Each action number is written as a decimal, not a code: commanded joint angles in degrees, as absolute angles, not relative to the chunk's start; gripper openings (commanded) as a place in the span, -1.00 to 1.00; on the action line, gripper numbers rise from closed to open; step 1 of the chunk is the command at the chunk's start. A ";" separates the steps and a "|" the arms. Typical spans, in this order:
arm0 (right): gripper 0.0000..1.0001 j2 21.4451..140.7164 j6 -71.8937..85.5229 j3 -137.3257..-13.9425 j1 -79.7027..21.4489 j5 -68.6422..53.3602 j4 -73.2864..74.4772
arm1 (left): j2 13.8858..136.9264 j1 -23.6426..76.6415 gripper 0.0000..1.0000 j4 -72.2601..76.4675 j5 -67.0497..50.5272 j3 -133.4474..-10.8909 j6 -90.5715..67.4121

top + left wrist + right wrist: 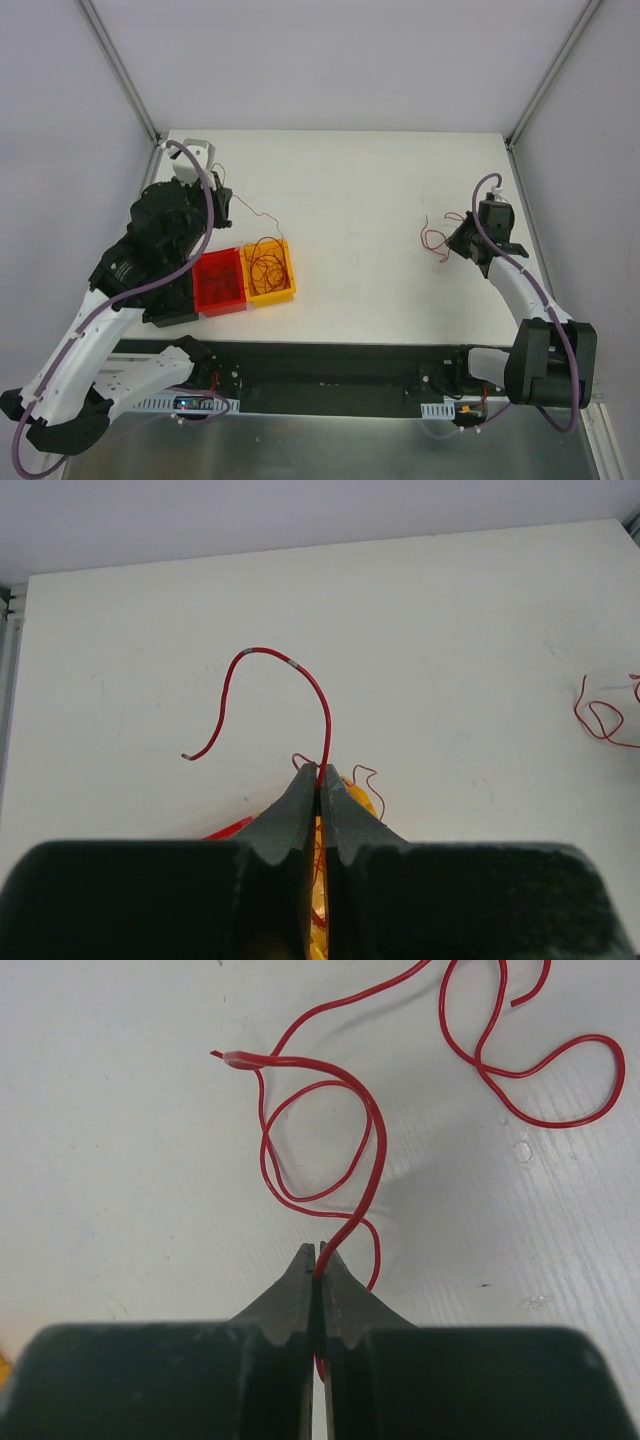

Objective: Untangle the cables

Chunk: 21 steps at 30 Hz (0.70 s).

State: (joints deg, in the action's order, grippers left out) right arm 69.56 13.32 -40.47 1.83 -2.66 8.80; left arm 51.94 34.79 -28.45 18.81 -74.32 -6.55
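Item, cables (372, 1150): thin, springy and feather-light by my judgement, my left gripper (318, 776) and right gripper (317, 1256) each pinching one strand, best taken near an end.

Tangled red cables (266, 262) lay in a curly heap inside the yellow bin (272, 298). A hooked red cable (328, 725), pinched in the left gripper (318, 780), arched over sideways. A looped red cable (378, 1160), pinched in the right gripper (317, 1265), curled over the white table (120, 1180) beside loose red strands (560, 1125).
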 commanded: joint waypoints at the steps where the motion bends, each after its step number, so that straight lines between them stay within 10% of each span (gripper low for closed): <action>1: -0.99 69.43 13.89 -40.52 1.49 -3.43 7.21 | 48.25 34.28 -1.00 -31.80 20.05 -69.36 -10.71; 21: -0.99 69.87 14.24 -40.43 1.49 -4.75 6.77 | 74.69 33.66 -1.00 -37.80 11.34 -58.54 -24.42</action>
